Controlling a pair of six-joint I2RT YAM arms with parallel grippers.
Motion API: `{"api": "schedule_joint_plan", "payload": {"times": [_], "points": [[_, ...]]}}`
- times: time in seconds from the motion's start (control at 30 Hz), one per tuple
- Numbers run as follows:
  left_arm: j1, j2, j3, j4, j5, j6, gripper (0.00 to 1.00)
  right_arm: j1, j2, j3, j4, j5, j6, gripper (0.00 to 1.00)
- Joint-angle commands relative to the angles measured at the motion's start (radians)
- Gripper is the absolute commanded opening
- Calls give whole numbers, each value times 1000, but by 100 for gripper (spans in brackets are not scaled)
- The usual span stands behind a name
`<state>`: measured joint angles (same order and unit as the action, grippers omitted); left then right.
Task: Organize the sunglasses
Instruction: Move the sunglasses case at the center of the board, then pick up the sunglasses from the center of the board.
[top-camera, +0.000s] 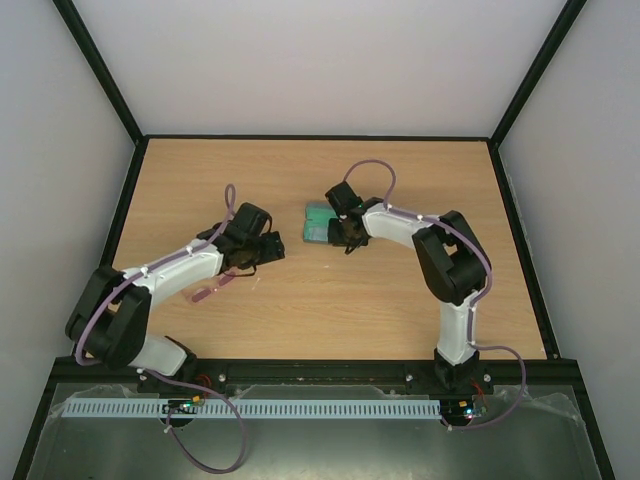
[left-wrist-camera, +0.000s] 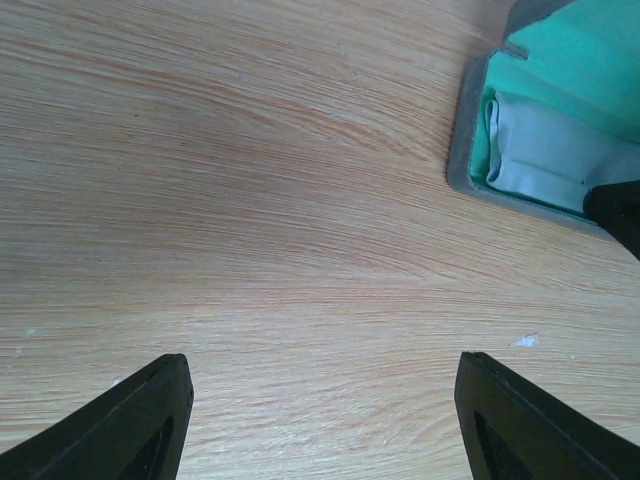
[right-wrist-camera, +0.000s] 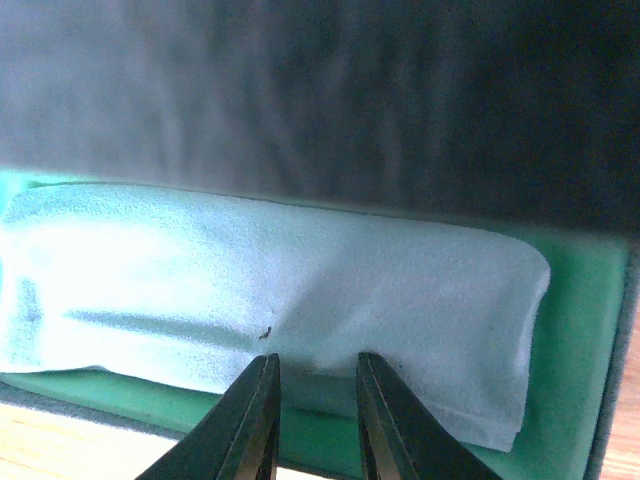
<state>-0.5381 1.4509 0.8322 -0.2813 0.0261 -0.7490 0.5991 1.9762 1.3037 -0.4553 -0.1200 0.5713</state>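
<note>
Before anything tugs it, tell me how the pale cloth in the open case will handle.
The cloth looks soft and folded, so it would probably droop and unfold if lifted. It seems light, likely bunching or sliding on the green case lining when pushed.

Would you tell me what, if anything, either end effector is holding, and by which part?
Nothing, as far as shows: the left end effector is open over bare table, the right end effector stands slightly open over the cloth.

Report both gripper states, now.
Left gripper: open, empty.
Right gripper: nearly closed over the cloth in the case; grip cannot be told.
</note>
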Motion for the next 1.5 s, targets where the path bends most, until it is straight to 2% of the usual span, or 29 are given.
{"api": "schedule_joint_plan", "payload": {"times": [0.0,0.3,0.63,0.77,1.0,1.03,1.1,1.13,1.33,1.47], "points": [[7,-41,-20,-10,11,-5,75,14,-50,-68,2,38,20,25],[7,-105,-21,-36,19,-7,75,18,-152,-219,35,51,35,25],[8,-181,13,-92,30,-7,75,19,-372,-442,42,65,50,25],[8,-210,27,-118,38,-7,76,19,-445,-478,29,58,52,26],[30,-276,91,-209,65,7,83,19,-531,-350,-47,10,28,34],[38,-294,103,-226,70,11,86,19,-534,-312,-53,-11,25,36],[61,-336,126,-269,75,20,98,29,-527,-252,-64,-51,20,40],[74,-365,138,-289,77,27,99,37,-518,-220,-70,-61,20,41],[163,-505,158,-388,135,32,99,135,-362,7,-109,-100,23,51],[176,-612,148,-400,149,1,99,197,-215,163,-134,-103,28,54]]}}
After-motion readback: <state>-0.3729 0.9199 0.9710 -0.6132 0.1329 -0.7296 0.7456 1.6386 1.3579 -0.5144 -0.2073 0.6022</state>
